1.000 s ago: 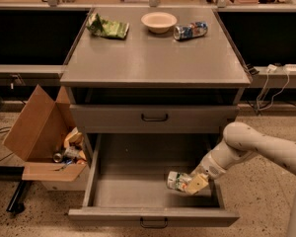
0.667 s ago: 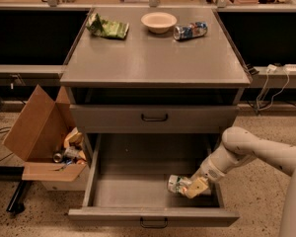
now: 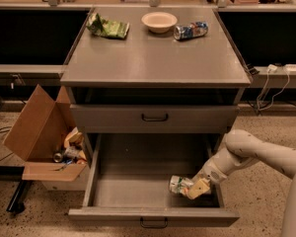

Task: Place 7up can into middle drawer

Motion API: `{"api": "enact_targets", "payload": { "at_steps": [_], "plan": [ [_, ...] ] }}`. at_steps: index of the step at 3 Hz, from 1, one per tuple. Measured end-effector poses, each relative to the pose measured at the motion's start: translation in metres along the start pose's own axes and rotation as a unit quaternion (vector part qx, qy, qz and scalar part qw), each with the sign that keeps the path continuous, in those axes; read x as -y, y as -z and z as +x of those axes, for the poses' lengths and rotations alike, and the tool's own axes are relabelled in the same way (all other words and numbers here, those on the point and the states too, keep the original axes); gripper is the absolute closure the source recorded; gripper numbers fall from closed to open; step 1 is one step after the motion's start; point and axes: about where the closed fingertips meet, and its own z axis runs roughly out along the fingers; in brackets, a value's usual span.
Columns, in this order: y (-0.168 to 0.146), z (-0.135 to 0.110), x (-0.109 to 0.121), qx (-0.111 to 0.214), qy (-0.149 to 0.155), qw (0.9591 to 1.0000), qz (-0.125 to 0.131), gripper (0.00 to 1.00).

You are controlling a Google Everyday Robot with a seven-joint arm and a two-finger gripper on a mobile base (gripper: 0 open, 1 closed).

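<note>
The can [image 3: 179, 183] — silver-white with green marks — is on its side, low in the drawer [image 3: 133, 186], near the front right. The grey drawer is pulled wide open. The gripper [image 3: 198, 188] is right at the can's end.

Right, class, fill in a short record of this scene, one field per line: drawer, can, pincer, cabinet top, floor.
middle drawer: pulled open, below a shut drawer
7up can: lying on its side, front right of the tray
pincer: inside the open drawer, at the can's right end
cabinet top: green snack bag, bowl, blue, silver and red can on its side
floor: open cardboard box left of the cabinet
</note>
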Motion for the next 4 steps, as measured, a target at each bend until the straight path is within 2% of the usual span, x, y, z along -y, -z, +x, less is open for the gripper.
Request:
{"api": "enact_targets", "payload": {
  "at_steps": [1,2,3,4],
  "plan": [
    [0.015,0.000,-0.005,0.025,-0.001,0.9997,-0.002,0.09],
    [0.026,-0.002,-0.010,0.040,0.003,0.9992,-0.006,0.00],
    [0.052,-0.010,-0.027,0.057,0.033,0.9978,-0.010,0.00],
    [0.089,-0.017,-0.050,0.081,0.076,0.9938,-0.002,0.00]
  ]
}}
